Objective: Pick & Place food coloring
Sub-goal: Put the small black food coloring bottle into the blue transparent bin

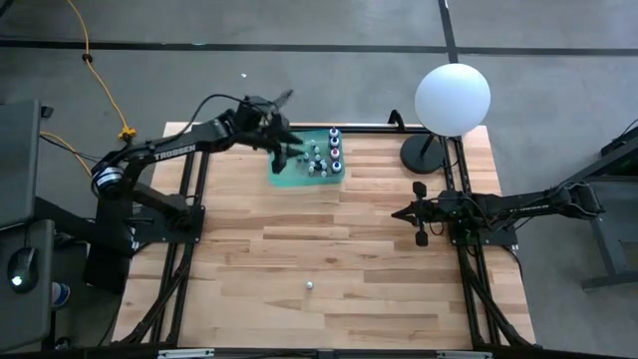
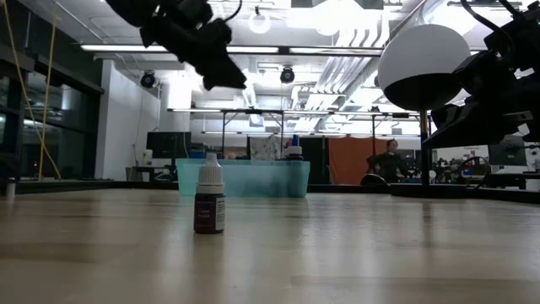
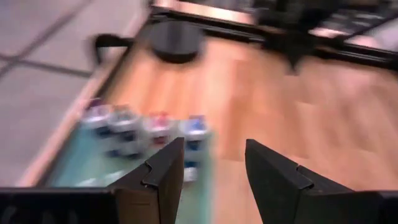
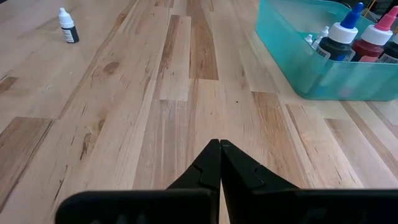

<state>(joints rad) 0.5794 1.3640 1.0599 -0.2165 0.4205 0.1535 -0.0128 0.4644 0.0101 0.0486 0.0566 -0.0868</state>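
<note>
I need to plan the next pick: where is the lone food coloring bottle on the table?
The lone bottle stands upright on the bare wood near the table's front edge, about midway across, far from the teal bin.

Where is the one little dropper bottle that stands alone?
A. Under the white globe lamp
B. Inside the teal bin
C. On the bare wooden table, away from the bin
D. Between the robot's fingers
C: the lone bottle stands upright on the wooden table, far from the teal bin.
</note>
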